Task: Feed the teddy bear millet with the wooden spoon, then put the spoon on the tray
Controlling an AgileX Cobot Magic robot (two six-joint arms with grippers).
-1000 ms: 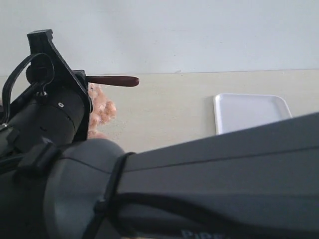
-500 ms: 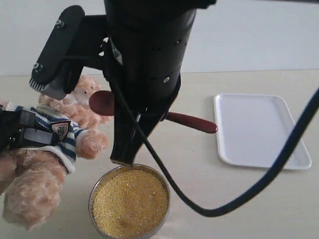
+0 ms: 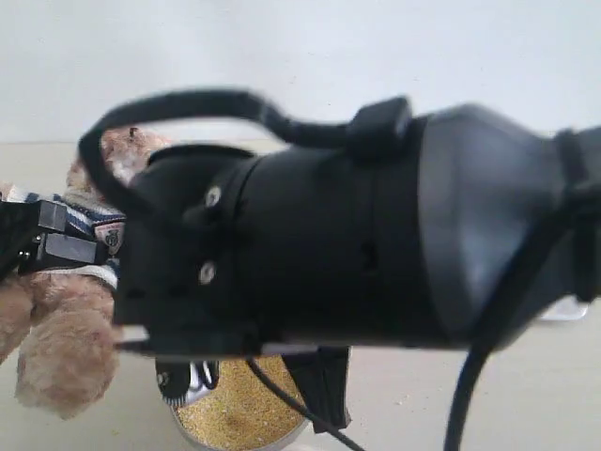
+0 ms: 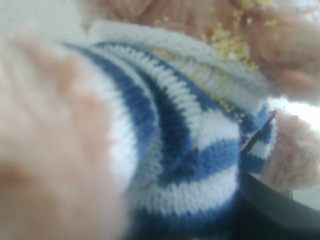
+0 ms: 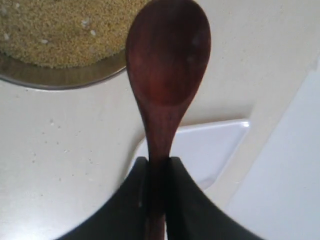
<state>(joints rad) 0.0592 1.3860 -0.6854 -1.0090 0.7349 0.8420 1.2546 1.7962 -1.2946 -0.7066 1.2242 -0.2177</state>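
Pale wall, beige bench (image 3: 526, 395). Exterior: 1 black arm (image 3: 376, 235) hides most; teddy bear (image 3: 56, 348) left, left tool (image 3: 52, 246) clamped on torso; millet (image 3: 235, 413) low centre.
Left wrist: striped shirt (image 4: 190, 150), grains on fur.
Right wrist: right tool (image 5: 157, 165) pinching wooden spoon (image 5: 167, 65) handle; spoon empty, axis aims at millet; tray (image 5: 215, 145) beneath handle.

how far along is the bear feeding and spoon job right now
Feeding looks likely still under way: millet grains lie on the teddy bear by its collar, and the left gripper holds the bear. In hand: the right gripper grips the wooden spoon, empty, beside the metal bowl of millet. Left: scooping more millet, feeding the bear again, then laying the spoon on the tray.
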